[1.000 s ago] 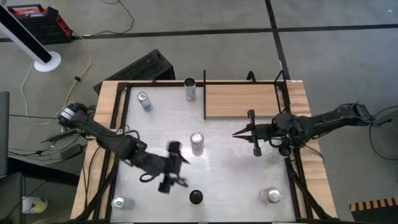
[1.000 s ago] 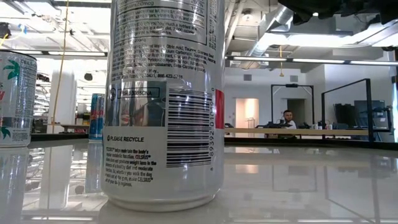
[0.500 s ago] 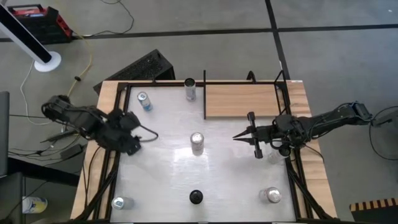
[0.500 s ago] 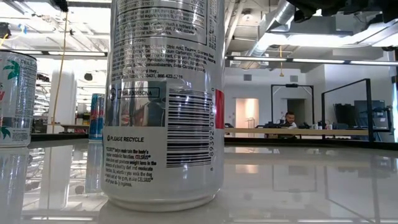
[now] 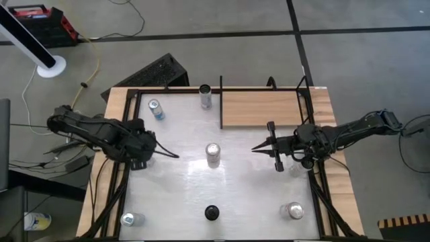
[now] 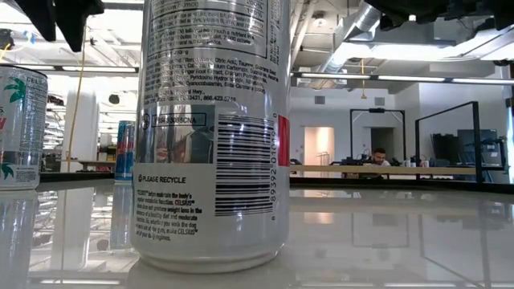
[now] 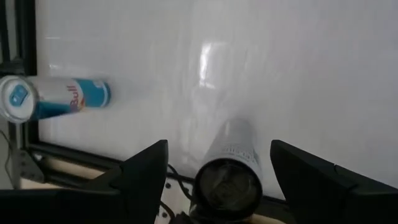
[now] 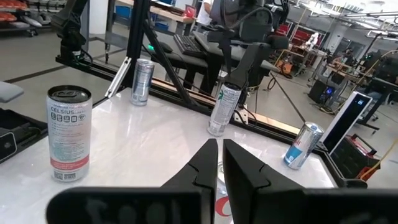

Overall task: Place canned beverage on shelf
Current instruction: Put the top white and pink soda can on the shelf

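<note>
The low view is partly blocked by one silver can (image 6: 213, 132), its top cut off. My left hand (image 5: 161, 149) hangs released at the table's (image 5: 248, 202) left edge, empty; my right hand (image 5: 259, 146) is clenched, empty, right of the centre silver can (image 5: 213, 154). The light-wood shelf (image 5: 262, 107) lies far right.

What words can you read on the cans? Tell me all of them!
"PLEASE RECYCLE" on the big silver can close to the low camera.
"CELSIUS" on the silver can in the right wrist view.
"Bull" on the blue and silver can in the left wrist view.
The big can's small print, the digits by its barcode and the other cans' labels are too small or blurred to read.
</note>
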Motion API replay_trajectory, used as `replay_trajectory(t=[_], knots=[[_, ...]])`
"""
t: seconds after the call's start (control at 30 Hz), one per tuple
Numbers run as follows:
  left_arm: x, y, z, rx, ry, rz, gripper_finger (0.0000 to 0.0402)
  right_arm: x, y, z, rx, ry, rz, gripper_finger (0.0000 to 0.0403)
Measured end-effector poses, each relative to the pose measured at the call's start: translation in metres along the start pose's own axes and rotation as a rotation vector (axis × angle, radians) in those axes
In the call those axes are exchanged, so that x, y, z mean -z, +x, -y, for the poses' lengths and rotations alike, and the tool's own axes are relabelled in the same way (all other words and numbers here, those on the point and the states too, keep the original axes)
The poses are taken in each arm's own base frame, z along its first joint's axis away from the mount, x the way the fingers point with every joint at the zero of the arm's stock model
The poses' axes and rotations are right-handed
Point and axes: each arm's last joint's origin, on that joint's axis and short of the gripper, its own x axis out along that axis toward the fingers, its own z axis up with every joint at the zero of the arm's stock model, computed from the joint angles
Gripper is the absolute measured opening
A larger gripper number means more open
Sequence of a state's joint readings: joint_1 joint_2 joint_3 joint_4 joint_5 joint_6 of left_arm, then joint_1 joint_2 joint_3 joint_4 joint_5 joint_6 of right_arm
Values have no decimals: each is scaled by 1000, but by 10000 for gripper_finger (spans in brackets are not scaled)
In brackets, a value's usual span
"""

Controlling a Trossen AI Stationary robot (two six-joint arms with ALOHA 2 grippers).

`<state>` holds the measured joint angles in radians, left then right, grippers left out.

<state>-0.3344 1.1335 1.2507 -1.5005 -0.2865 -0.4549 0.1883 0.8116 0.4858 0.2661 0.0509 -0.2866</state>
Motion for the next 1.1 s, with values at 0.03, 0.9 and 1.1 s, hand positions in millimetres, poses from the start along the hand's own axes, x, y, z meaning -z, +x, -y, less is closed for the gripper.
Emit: replay_trajectory(t=[0.03,0.9,1.1], knots=[[-1,2,0,3,-4,-15,267,0,0,0,0,0,0,50],[17,45,6,-13,-47,-220,267,2,0,-1,-6,-3,-20,50],[24,56,7,-23,-90,-271,268,2,0,-1,-7,-3,-24,50]])
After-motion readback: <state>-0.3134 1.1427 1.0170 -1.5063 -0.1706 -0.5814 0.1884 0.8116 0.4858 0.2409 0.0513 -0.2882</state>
